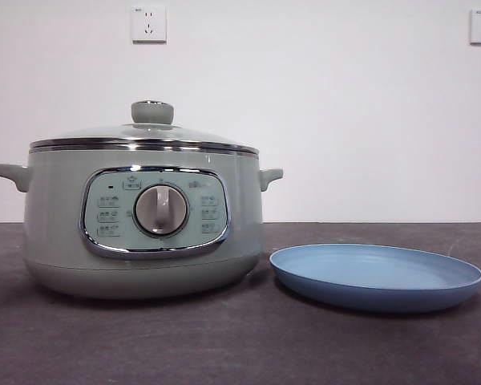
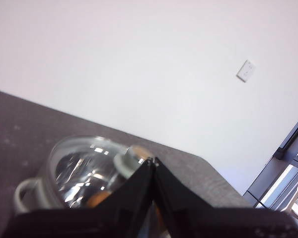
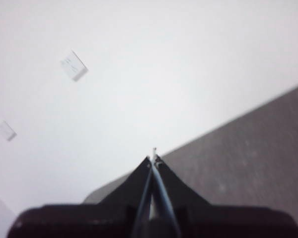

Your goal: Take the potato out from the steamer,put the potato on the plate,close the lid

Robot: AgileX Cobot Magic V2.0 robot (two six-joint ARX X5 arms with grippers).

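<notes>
Two things must be handled here before the potato (image 2: 97, 199) can move: the lid (image 1: 144, 135) and then the potato itself. The lid sits shut on the steamer (image 1: 144, 224), whose glass dome looks rigid, smooth and breakable; its chrome rim offers little purchase, so the pale green knob (image 1: 152, 112) on top is probably the only sound place to pinch, and squarely, since a tilted lid could slip. The potato shows only as an orange smear through the glass in the left wrist view, lying inside the steamer. It is likely firm, fairly light and matte enough to grip across its short width. The plate (image 1: 377, 277) lies empty on the tabletop (image 1: 224, 345) just beside the steamer, not touching it as far as can be told.

Neither arm appears in the front view. The left end effector (image 2: 152, 161) hangs above the steamer, pointing about level toward the wall with its tips closed together near the knob in that view, gripping nothing. The right end effector (image 3: 154, 157) is also closed and empty, aimed over bare tabletop toward the wall (image 3: 139, 59).
</notes>
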